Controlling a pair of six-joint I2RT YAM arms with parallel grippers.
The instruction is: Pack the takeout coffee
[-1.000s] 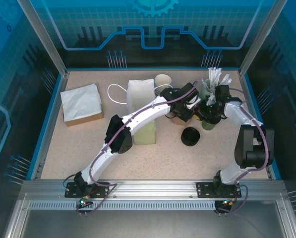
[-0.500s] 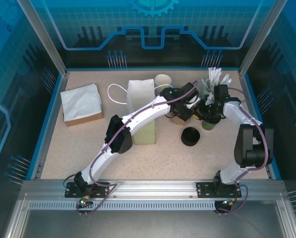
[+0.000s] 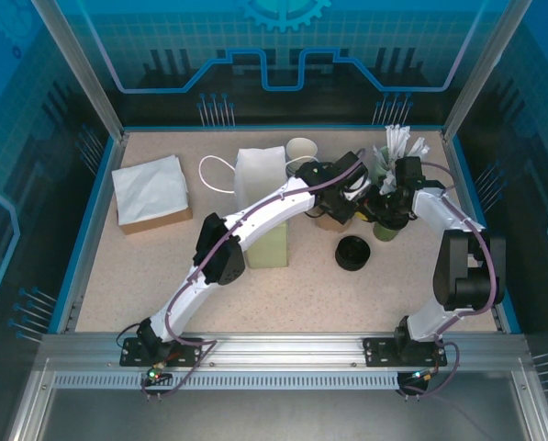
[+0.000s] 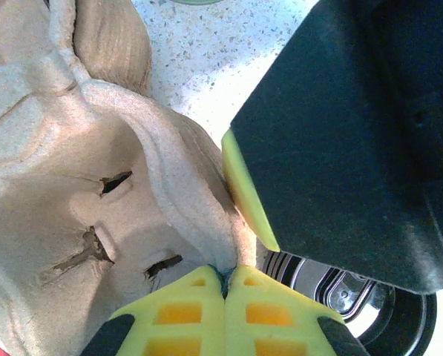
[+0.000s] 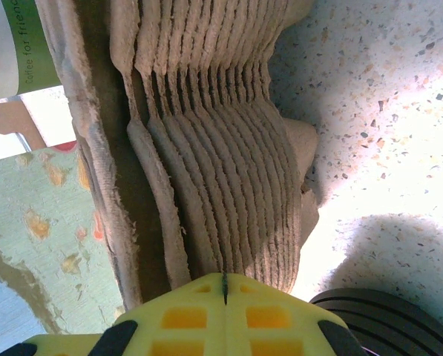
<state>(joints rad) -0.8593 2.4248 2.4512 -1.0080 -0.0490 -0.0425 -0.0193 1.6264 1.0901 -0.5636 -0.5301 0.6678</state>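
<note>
Speckled counter (image 3: 163, 276), blue walls. At left a white paper bag (image 3: 260, 179) stands, contents hidden. Just right of it lies the carrier stack (image 5: 206, 148): my left fingers (image 4: 199, 297) pinch shut on the top carrier (image 4: 80, 170), my right fingers (image 5: 195, 293) clamp shut on the stack just beside them. Farther right, a green cup (image 3: 381, 165) holds white stirrers (image 3: 399, 140). The bag is nearer my left arm.

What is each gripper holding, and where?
Left gripper pinches the pulp carrier by its rim; right gripper shut at edge of carrier stack, hold unclear.

Left end effector (image 4: 225, 273), right end effector (image 5: 225, 280), closed
</note>
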